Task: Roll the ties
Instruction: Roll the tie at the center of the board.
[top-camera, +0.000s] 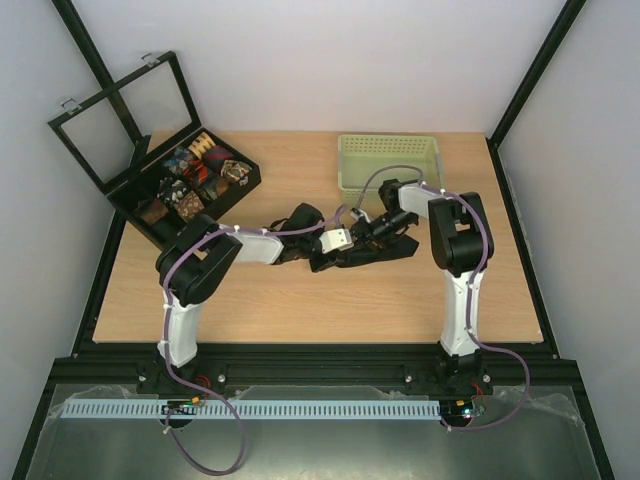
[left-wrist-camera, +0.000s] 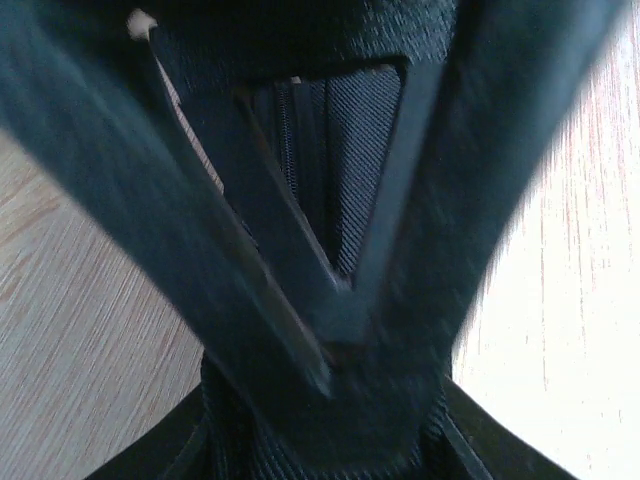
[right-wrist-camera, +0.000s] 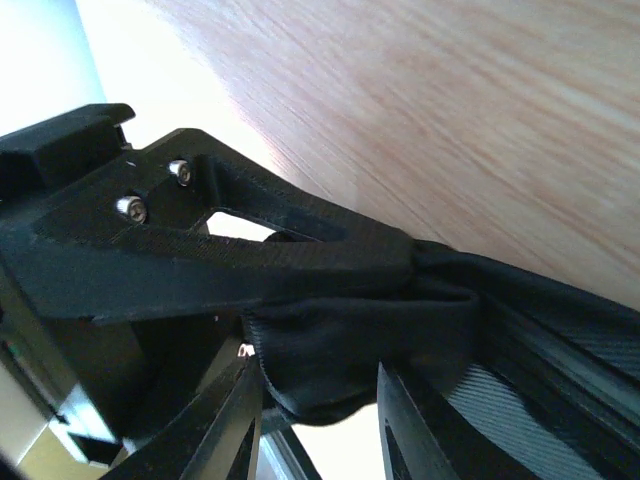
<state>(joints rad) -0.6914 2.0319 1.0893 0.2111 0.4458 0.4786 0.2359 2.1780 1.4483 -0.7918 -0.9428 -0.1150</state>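
The table (top-camera: 300, 310) carried everything. Left of the green basket (top-camera: 352, 165) stood the open black box (top-camera: 128, 203), with rolled ties (top-camera: 200, 165) in its pockets. Just in front of the basket, on the arms' side, both claws met over the black tie (right-wrist-camera: 340, 360). The right claw (right-wrist-camera: 400, 320) was clamped on a bunched fold of it. The left claw (left-wrist-camera: 338, 330) sat hard against the cloth, but blur hid whether it was closed. The tie looked light, limp and a little slick, likely to sag and unroll. It probably wanted a pinch across its full width, with the loose tail held taut.
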